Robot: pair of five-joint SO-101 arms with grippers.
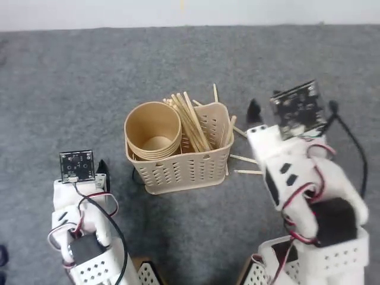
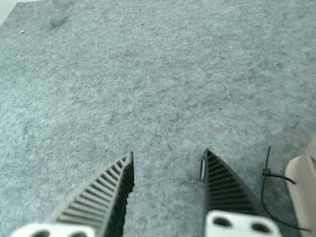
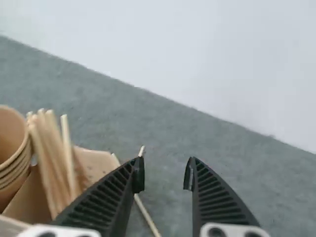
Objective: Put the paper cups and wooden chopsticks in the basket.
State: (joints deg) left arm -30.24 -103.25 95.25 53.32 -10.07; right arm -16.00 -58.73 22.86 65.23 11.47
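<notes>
On grey carpet (image 1: 89,77), loose chopsticks (image 1: 247,159) lie beside the right pincer (image 3: 164,174).

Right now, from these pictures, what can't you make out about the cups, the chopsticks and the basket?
Loose chopsticks on the carpet, high view: the right arm covers their ends, so no sure count.
Cup stack, high view: the basket wall hides the lower parts, so the number is unclear.
Basket, left wrist view: cut off by the picture's edge.
</notes>
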